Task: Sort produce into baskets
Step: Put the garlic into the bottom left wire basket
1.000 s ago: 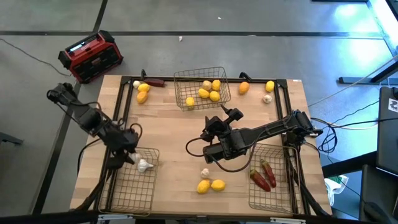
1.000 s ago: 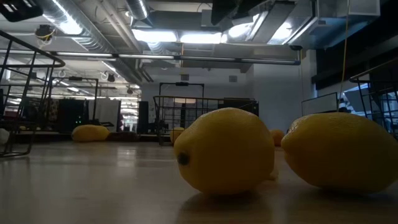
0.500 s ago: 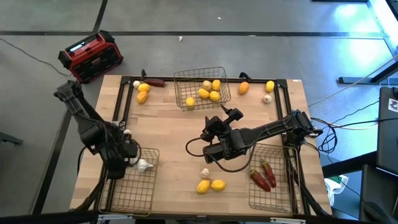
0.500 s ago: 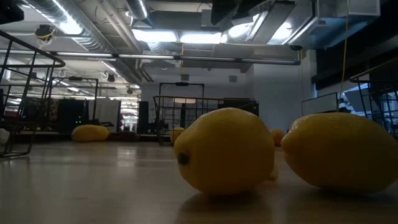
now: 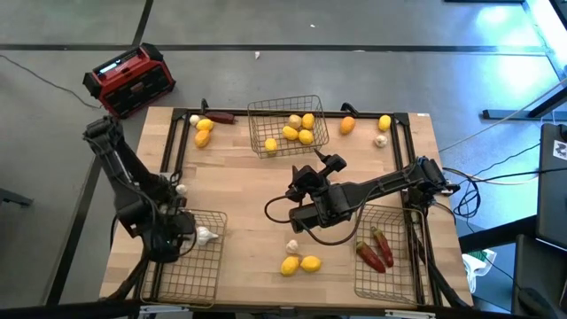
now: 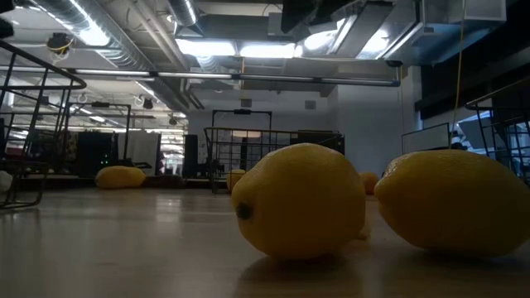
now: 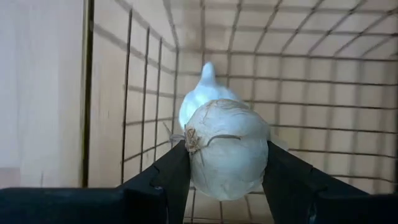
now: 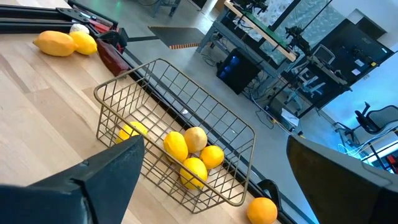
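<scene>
Over the last second we find the left arm has mainly lowered its left gripper (image 5: 177, 232), which was already at the near-left basket (image 5: 190, 282). The right arm has not moved. We judge this to be the delivery stage for one garlic piece: it is above the correct container but not yet let go.

The left gripper is clamped on a held garlic bulb (image 7: 227, 148), one finger pressing each flank. In the left wrist view the bulb fills the gap between the fingers, with its dried root scar turned toward the wrist camera. We read its long axis as running roughly forward from the hand, stem end away, though that end is hidden behind the bulb itself.

Just beyond the fingertips a second garlic bulb (image 7: 203, 94) lies on the basket floor, its pointed tip directed away from the hand. Basket mesh lies beyond and to one side of the gripper.

The right gripper (image 5: 308, 189) waits over mid-table, jaws spread wide and empty. The far basket (image 8: 177, 168), holding lemons (image 8: 176, 147), lies ahead of it. Loose lemons (image 5: 299, 264) and another garlic piece (image 5: 291, 246) remain unsorted on the table, close by its wrist.
</scene>
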{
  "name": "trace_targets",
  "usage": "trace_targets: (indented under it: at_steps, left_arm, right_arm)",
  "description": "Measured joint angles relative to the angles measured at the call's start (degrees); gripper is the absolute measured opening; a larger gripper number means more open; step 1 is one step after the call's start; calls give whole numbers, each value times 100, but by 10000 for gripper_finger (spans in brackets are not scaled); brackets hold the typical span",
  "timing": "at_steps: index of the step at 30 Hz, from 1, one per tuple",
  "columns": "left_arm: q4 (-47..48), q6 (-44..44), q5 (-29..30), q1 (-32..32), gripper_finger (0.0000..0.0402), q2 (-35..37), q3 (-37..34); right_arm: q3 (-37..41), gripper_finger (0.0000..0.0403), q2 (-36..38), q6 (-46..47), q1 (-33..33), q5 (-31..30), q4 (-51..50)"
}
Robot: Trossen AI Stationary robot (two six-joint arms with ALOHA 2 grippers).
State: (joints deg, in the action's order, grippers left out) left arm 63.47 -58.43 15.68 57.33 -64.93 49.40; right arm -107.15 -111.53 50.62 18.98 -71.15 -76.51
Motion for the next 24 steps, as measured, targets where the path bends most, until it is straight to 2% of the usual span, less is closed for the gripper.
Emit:
trace_targets:
  at_steps: [6, 11, 24]
  left_arm:
    - [-597, -387, -15, 208, 164, 2, -693]
    - [-900, -409, -265, 233, 164, 2, -1086]
    - [-875, -637, -299, 227, 164, 6, -1366]
  right_arm:
    - [0, 390, 0, -9, 0, 0, -2]
    - [0, 390, 0, -9, 0, 1, 2]
    - [0, 390, 0, -12, 0, 0, 15]
